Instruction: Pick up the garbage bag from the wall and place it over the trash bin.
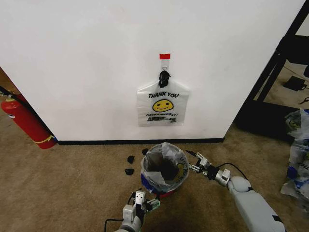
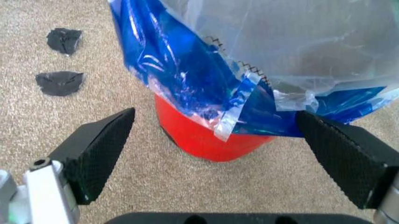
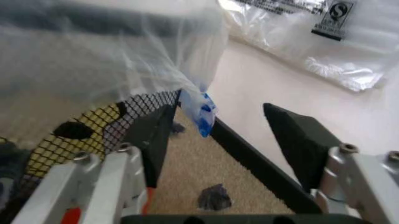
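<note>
Two grippers flank the trash bin, a round black wire-mesh cylinder on a red base, already draped in the crinkled, translucent garbage bag. Left gripper hangs near the base with ribbed pads spread, empty. Right gripper gapes beside the rim. Another flat bag hangs on the smooth white wall.

The garbage bag drapes the trash bin; left gripper and right gripper flank it.
</note>
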You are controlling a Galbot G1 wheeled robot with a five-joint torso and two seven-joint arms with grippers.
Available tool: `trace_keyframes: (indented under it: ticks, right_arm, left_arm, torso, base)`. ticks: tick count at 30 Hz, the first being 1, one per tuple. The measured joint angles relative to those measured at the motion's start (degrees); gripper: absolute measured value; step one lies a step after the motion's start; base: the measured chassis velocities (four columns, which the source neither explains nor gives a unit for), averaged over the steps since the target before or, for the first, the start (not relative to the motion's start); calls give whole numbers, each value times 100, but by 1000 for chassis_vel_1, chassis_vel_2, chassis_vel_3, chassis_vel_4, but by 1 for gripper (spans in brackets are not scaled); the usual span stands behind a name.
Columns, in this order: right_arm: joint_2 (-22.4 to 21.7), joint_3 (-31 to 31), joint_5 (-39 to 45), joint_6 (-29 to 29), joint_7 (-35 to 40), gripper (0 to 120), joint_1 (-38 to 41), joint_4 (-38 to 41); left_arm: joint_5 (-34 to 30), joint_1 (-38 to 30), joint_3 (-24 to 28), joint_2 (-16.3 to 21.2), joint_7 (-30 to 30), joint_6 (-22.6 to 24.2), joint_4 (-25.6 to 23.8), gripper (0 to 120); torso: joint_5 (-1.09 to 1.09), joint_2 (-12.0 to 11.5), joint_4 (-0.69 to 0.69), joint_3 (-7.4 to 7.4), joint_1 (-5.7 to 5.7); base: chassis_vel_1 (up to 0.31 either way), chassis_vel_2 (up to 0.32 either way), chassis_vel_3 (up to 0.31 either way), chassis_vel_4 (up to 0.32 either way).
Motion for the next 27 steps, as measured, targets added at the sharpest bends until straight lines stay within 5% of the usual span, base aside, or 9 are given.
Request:
trace_keyframes:
  ticks: [5,10,27]
  right_arm:
    - [38,-14,4,17,25,61,15,0]
    - [47,-20,4,23,14,42,14,2]
    - [19,5,196,52,3,6,-79,50]
  left_arm:
    - [-3,-6,0,1,2,0,14,100]
    - [-6,-10,1,-3,4,-3,21,100]
    - [-3,-4,9,-5,15,-16,27,100]
  torso:
    - [0,0,0,0,0]
    - [0,0,0,0,0]
    - [1,0,0,0,0]
  base:
    - [0,0,0,0]
    - [0,0,0,0]
    - [0,0,0,0]
